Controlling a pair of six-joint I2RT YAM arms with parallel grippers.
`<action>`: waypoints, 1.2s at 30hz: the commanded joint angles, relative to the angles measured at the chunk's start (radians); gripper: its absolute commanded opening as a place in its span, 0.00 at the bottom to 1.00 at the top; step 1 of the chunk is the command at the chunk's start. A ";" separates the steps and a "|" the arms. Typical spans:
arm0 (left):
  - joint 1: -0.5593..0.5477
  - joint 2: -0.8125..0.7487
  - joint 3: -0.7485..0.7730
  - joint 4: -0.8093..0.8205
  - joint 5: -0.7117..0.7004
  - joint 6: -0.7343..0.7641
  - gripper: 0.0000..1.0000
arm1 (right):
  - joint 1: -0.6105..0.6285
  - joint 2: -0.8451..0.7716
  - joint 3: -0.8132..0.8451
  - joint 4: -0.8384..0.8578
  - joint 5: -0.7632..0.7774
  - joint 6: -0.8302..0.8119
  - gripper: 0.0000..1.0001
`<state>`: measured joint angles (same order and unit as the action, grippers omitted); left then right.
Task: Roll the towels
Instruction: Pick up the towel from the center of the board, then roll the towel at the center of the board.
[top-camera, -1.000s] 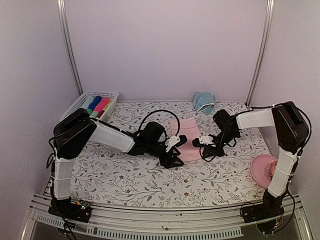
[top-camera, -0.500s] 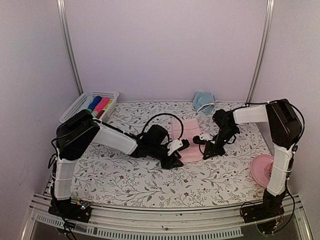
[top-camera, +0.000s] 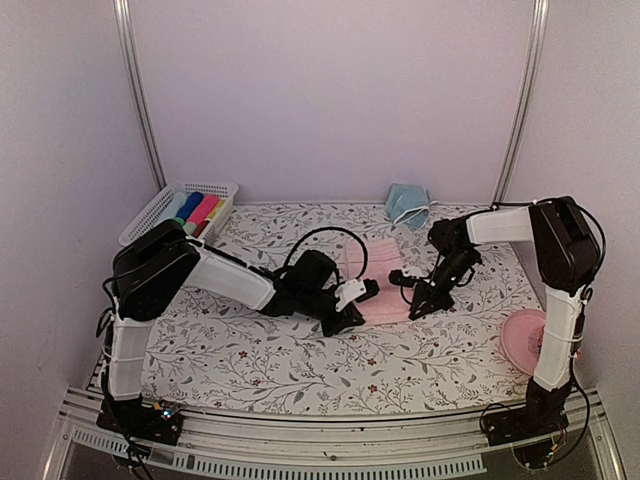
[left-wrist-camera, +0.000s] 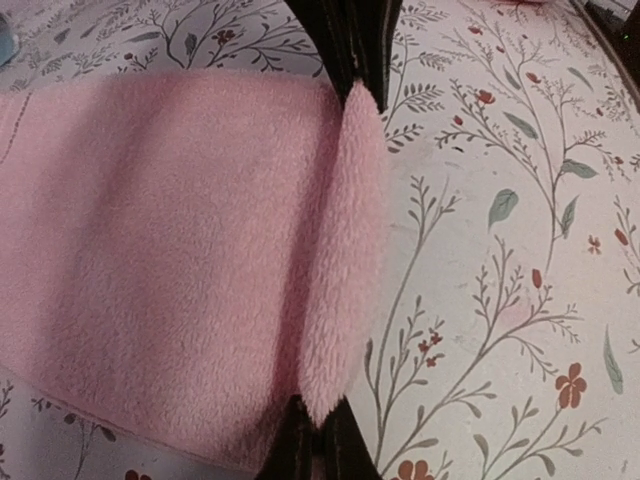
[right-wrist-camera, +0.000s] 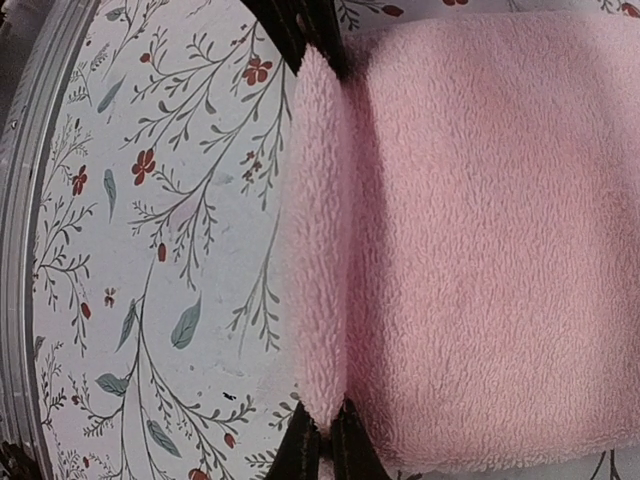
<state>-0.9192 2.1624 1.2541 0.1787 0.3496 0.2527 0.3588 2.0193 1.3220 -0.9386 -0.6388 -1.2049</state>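
While the near strip of the flowered desk (top-camera: 260, 365) shows only its leaf print, a pink dish (top-camera: 527, 338) sits at the near right, beside the right arm's base and well apart from the action.

Further in, mid-desk, here's the contest: the pink towel (top-camera: 378, 272) lies flat, and both arms reach in low to its near edge. The left tool (top-camera: 352, 308) is at the near-left corner of that edge, and the right tool (top-camera: 416, 300) is at the near-right corner, with the towel's near hem running between them.

Over to the left wrist view: the fingers (left-wrist-camera: 350, 40) are clenched on the hem, and a plump lip of pink fleece stands up between them, turned over onto the flat towel that spreads away beyond it. On the other side of the lip there is only bare floral desk.

The right wrist view shows the mirror picture. Its tool is pinched tight on the same hem, with a raised fold in its grip, flat towel on one side and desk print on the other.

Past the towel's far edge, a crumpled blue cloth (top-camera: 408, 205) rests near the back wall. At the far left corner, a white basket (top-camera: 160, 207) holds coloured rolls of cloth (top-camera: 198, 210) side by side.
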 joint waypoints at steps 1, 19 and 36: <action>-0.007 0.002 -0.017 -0.024 0.020 -0.006 0.00 | -0.014 0.026 0.031 -0.050 -0.002 0.003 0.02; 0.109 -0.024 -0.017 -0.008 0.313 -0.200 0.02 | -0.032 0.109 0.164 -0.183 0.004 0.048 0.07; 0.151 0.040 0.047 -0.019 0.275 -0.269 0.25 | -0.034 0.127 0.192 -0.090 0.059 0.156 0.03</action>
<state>-0.7837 2.1674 1.2682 0.1726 0.6407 0.0029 0.3313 2.1220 1.4879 -1.0573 -0.6044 -1.0760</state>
